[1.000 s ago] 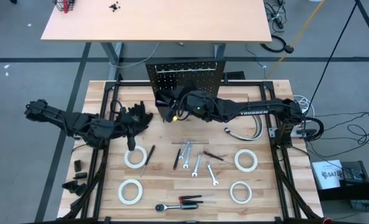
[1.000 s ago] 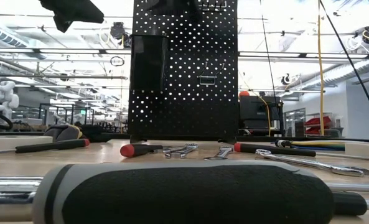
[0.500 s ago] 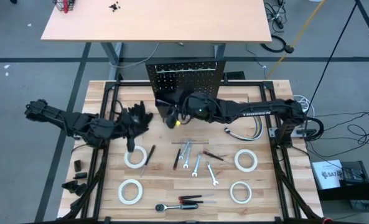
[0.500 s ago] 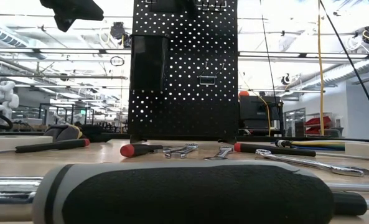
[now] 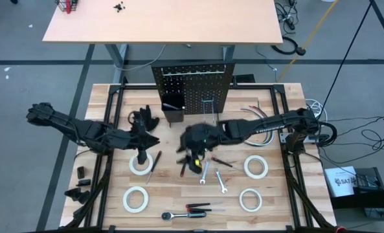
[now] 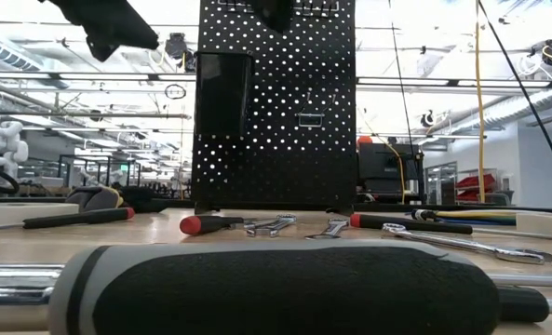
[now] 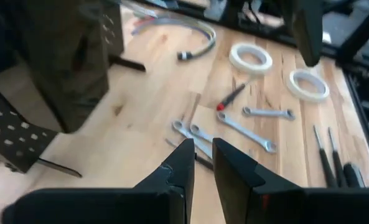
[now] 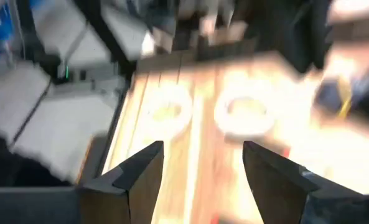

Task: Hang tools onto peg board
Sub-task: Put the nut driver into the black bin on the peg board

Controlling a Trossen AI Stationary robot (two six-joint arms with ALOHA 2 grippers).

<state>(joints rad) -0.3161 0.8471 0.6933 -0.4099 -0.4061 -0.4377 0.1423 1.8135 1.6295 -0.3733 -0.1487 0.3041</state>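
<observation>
The right tool (image 5: 195, 163) hangs over the middle of the counter (image 5: 276, 194) with its fingers spread and nothing between them, right above the little bunch of wrenches (image 5: 204, 172) and a red-handled screwdriver (image 5: 221, 161), well in front of the peg board (image 5: 193, 86). Those wrenches lie flat, long axes running mostly front to back with a slight fan. The left tool (image 5: 142, 129) sits above a tape roll (image 5: 140, 163), fingers nearly together, gripping nothing I can see.

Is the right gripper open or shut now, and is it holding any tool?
Open and empty. In the right wrist view the right gripper shows a wide gap between its fingers, with only the table's tape rolls beyond.
</observation>
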